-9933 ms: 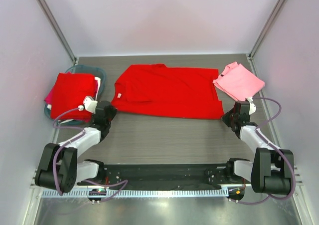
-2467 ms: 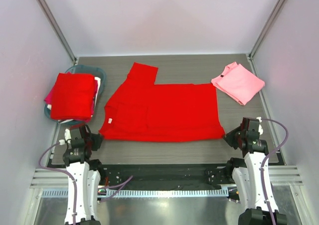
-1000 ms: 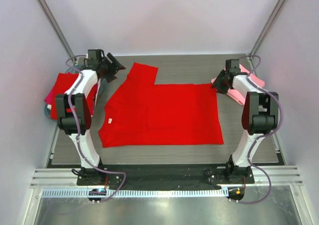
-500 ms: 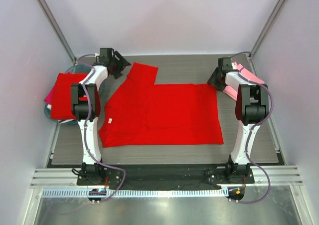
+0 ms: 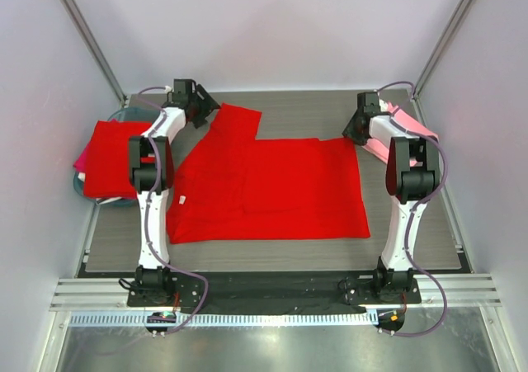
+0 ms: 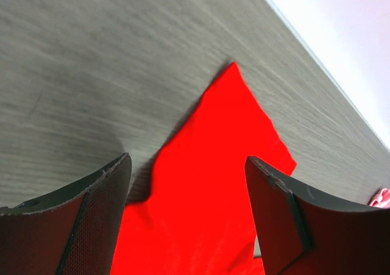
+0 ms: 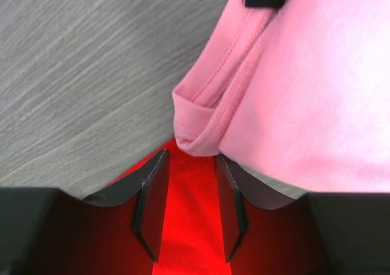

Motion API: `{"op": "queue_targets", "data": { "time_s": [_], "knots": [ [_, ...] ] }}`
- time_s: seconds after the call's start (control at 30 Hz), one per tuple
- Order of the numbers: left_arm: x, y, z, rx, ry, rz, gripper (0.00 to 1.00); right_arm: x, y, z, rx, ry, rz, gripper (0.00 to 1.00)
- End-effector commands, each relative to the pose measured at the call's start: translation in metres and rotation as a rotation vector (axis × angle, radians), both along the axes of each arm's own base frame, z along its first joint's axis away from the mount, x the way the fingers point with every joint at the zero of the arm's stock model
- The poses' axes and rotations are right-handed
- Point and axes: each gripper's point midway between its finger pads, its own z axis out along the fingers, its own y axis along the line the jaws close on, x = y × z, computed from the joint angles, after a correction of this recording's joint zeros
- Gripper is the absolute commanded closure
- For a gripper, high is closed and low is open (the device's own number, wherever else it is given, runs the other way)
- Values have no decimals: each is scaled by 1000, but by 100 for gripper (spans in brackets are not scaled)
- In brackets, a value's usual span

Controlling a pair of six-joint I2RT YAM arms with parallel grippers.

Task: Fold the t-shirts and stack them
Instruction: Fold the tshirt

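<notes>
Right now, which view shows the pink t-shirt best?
Right wrist: the pink t-shirt fills its upper right, folded stitched edge sharp. Top external shows only a strip beside the right arm; left wrist, at most a pink speck.

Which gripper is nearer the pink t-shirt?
Right. The right gripper sits at the pink t-shirt's edge; the left gripper is across the table, over the red t-shirt's sleeve.

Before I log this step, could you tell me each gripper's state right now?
Left gripper: open, empty, over the sleeve of the red t-shirt.
Right gripper: open, narrower gap, at the red t-shirt's corner beside the pink t-shirt.
</notes>
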Motion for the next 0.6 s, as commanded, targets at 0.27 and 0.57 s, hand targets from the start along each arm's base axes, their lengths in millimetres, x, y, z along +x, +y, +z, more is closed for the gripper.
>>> {"op": "queue_targets", "data": {
  "time_s": [0.27, 0.57],
  "knots": [
    [15, 1, -12, 62, 13, -66, 29, 14, 9, -16, -20, 28, 24, 69],
    [15, -11, -14, 47, 21, -118, 32, 4, 13, -9, -59, 38, 39, 54]
  ]
}}
